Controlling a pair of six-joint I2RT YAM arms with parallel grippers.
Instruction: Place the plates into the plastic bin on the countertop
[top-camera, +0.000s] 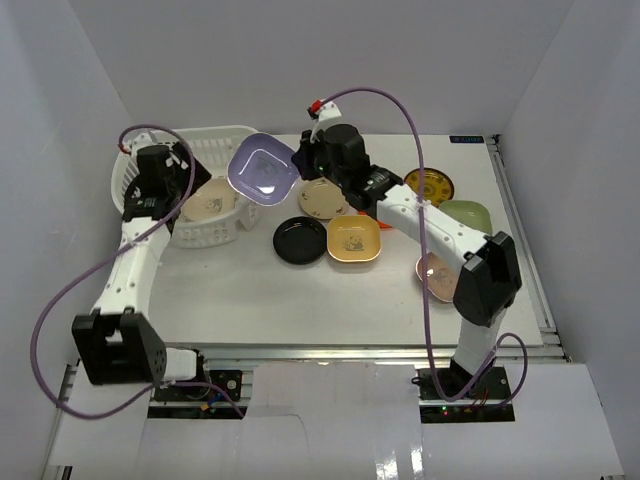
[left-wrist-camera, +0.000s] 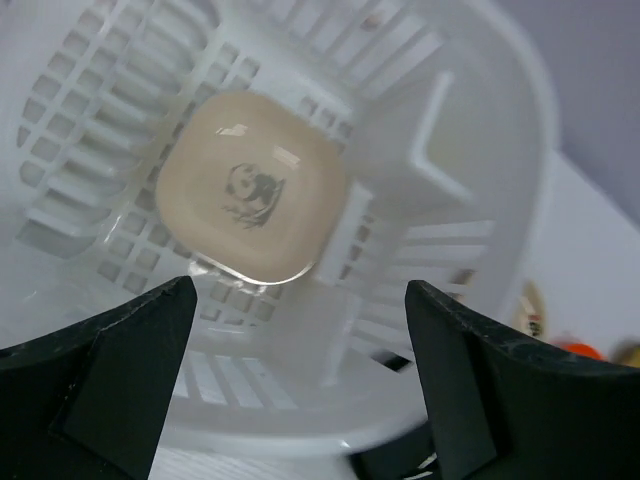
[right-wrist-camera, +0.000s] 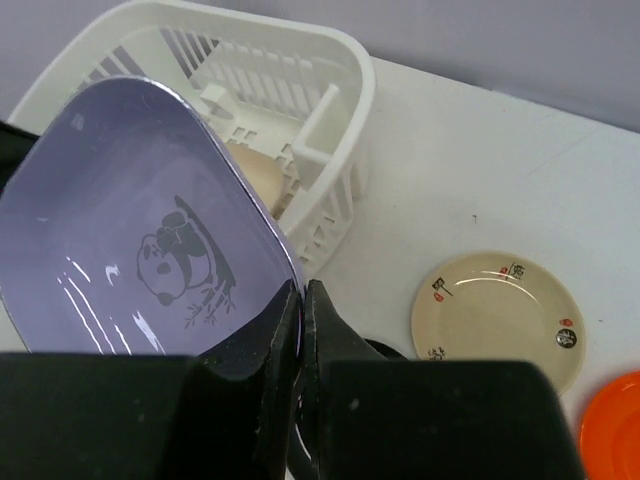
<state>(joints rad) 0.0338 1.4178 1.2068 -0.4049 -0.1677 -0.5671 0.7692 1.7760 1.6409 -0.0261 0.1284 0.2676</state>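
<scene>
We see the right gripper (right-wrist-camera: 302, 300) clamped on the rim of the lavender plate (right-wrist-camera: 140, 230), its two fingers pressed together on the edge. This rounded-square plate, with a panda drawing inside, is tilted and lifted off the countertop (top-camera: 300, 300). It is at the right end of the plastic bin (top-camera: 215, 140). We cannot tell if it is already over the rim or just beside it.

The left gripper (left-wrist-camera: 300, 290) hangs over the bin with its fingers (left-wrist-camera: 120, 370) wide apart and nothing between them. Under it we see one cream square plate (left-wrist-camera: 250, 185) lying flat on the lattice floor of the bin.

The other plates lie on the countertop, to the right of the bin. The black plate (top-camera: 300, 240) and the yellow square plate (top-camera: 354, 240) are side by side, and the cream round plate (top-camera: 322, 198) is just behind them, partly under the right arm. Farther right are the patterned round plate (top-camera: 430, 183) and the light green plate (top-camera: 465, 213). A pink plate (top-camera: 435, 272) is partly hidden by the right arm. In the right wrist view we also see the edge of an orange plate (right-wrist-camera: 612, 420).
</scene>
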